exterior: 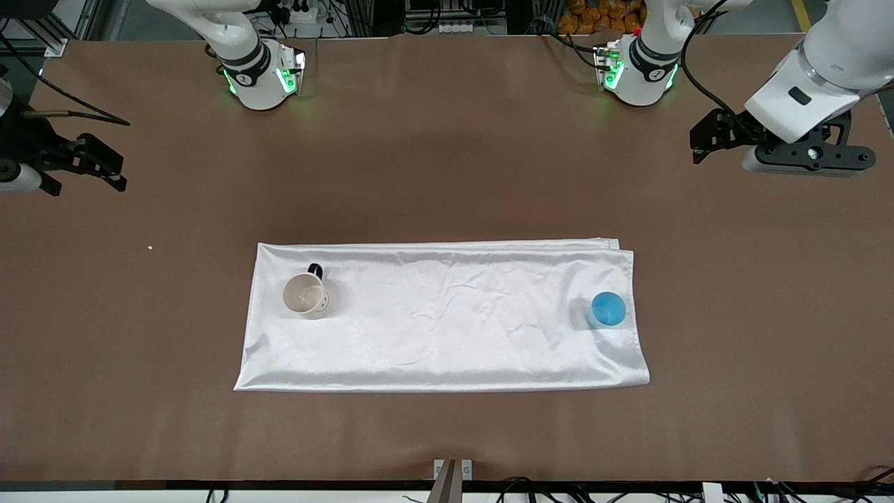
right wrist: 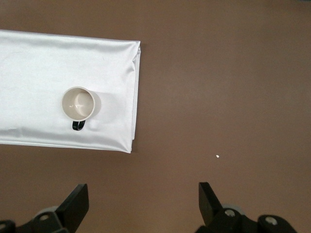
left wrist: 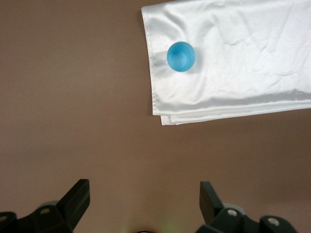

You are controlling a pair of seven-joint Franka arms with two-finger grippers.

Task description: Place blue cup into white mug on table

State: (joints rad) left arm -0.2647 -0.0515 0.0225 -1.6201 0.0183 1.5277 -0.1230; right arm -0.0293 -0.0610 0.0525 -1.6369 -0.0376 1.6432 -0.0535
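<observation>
Left gripper (exterior: 705,143): hung open and empty over bare table at the left arm's end, well apart from the cloth; its two fingers (left wrist: 77,196) stood wide in the left wrist view.
Right gripper (exterior: 105,168): hung open and empty over bare table at the right arm's end, also well clear of the cloth; this arm looked to be waiting.
Cloth (exterior: 447,314): white, satiny, wrinkled, spread flat on the middle of the table (exterior: 447,154), nearer the front camera than both grippers.
Blue cup (exterior: 607,309): stood upright on the cloth, close to the edge toward the left arm's end, mouth up, touched by nothing.
White mug (exterior: 306,295): stood upright on the cloth toward the right arm's end, mouth up and empty, its black handle turned away from the front camera; well apart from the cup.
Crumb (exterior: 150,247): a small pale speck on bare table, toward the right arm's end.
Progress: judged as not begun; the cup was not yet grasped.
Risk, grasp: the cup has no handle and a smooth wall, so an off-centre pinch could tip or squirt it.
Risk, cloth: the slippery fabric could slide or bunch under a nudge, shifting cup or mug.
Risk, drop: the cup is only slightly narrower than the mug, so a tilted or misaligned release could catch the rim or knock the mug over.
</observation>
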